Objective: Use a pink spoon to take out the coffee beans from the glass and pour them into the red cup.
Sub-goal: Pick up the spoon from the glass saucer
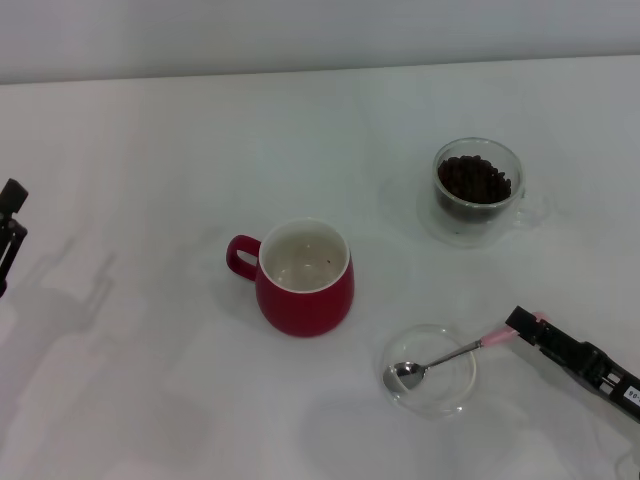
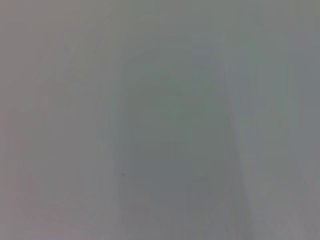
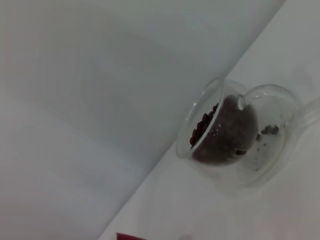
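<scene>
Catalogued with the red cup (image 1: 304,280) as landmark: upright near mid-table (image 1: 150,130), loop handle toward the robot's left, white inside nearly bare save a speck or two. Glass (image 1: 478,190) of coffee beans (image 1: 474,180) found beyond the red cup and to its right, well apart, well filled with dark beans; seen again from the right wrist (image 3: 235,135), beans (image 3: 202,127) heaped against the wall. Shallow clear dish (image 1: 432,370) noted nearer than the red cup, to its right. Pink spoon (image 1: 440,360) lying in that dish, metal bowl inside, pale pink handle slanting out over the rim, away from the red cup. Right gripper (image 1: 522,322) placed at the handle's end, on the far side of the dish from the red cup; fingers around the tip, firm hold not confirmable, opening not judged. Left gripper (image 1: 10,225) parked far out to the red cup's left, opening likewise not judged; nothing but blank surface recorded from its wrist. Risks, as judgement: grip so near the tip liable to let the spoon pivot or slip on lifting; dish liable to be dragged or tipped; beans liable to spill on the long carry from glass to red cup.
</scene>
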You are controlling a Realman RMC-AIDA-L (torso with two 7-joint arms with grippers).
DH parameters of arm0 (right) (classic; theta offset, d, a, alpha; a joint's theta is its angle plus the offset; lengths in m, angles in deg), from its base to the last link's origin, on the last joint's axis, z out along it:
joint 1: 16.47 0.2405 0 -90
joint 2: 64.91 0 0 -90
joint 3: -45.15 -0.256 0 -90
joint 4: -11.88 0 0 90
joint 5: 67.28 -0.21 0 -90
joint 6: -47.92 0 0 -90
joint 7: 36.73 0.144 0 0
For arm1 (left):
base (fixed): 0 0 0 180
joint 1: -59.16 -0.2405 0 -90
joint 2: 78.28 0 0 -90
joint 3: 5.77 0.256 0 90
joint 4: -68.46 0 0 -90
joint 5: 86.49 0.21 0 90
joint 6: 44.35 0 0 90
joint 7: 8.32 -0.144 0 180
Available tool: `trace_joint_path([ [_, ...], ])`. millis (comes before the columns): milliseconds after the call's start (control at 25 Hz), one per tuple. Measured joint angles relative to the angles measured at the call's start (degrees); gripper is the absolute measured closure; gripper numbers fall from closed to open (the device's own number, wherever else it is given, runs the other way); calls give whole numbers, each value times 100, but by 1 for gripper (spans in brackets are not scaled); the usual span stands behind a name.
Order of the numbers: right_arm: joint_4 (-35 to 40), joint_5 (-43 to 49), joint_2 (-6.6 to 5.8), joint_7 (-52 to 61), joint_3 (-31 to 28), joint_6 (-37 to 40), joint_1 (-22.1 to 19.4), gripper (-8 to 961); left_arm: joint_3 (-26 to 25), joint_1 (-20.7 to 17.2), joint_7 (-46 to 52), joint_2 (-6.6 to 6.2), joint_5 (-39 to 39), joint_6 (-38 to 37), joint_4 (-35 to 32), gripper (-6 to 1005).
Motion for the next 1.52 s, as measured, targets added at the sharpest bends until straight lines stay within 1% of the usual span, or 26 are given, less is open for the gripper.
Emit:
trace_joint_path([
  [1120, -422, -80, 9, -582, -219, 137, 57, 439, 11, -127, 0, 9, 0, -1, 9, 476],
  [1360, -445, -76, 10, -592, -278, 144, 57, 507, -3, -137, 0, 9, 0, -1, 9, 475],
  [1520, -470, -73, 9, -598, -301, 149, 57, 587, -2, -151, 0, 9, 0, 18, 9, 475],
])
